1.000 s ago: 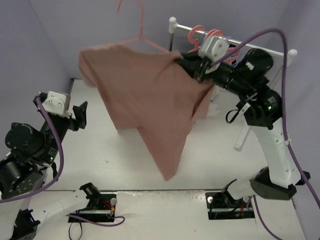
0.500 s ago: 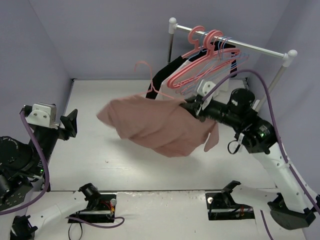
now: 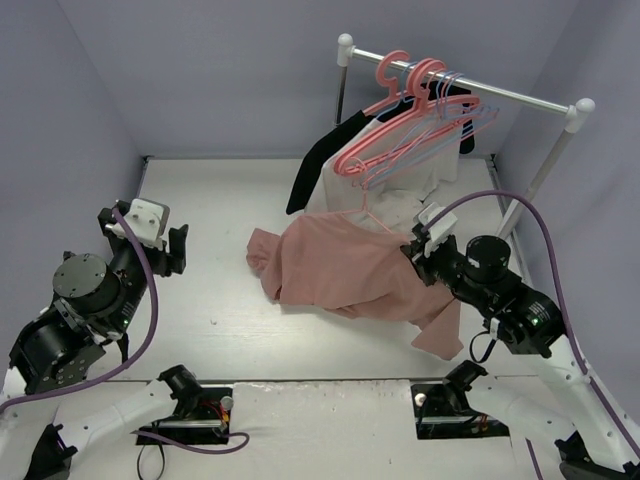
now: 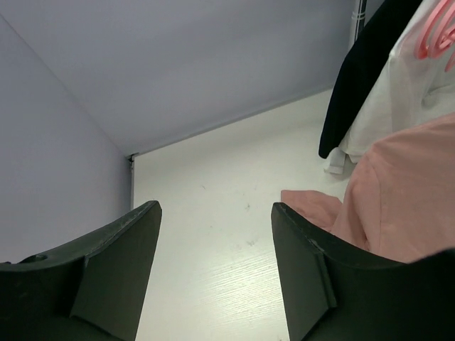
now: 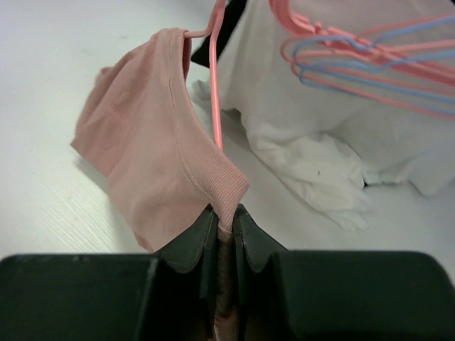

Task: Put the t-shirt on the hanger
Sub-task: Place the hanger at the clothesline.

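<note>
The salmon-pink t-shirt (image 3: 345, 270) hangs crumpled from my right gripper above the white table. My right gripper (image 3: 414, 250) is shut on its ribbed collar (image 5: 213, 174). The thin pale-pink hanger (image 5: 215, 92) runs into the neck opening, and its wire shows above the cloth. Most of its frame is hidden inside the shirt. My left gripper (image 4: 213, 270) stands open and empty above bare table, left of the shirt (image 4: 398, 192) and apart from it.
A clothes rack (image 3: 500, 95) stands at the back right. It carries coral-pink and lilac hangers (image 3: 410, 120), a white garment (image 3: 400, 185) and a black garment (image 3: 320, 165). The white garment's hem pools on the table just behind the shirt. Walls close in the left and back.
My right arm has come down from high up, lowering the shirt and hanger toward the table in front of the rack. The left arm has come down a little, still open.
</note>
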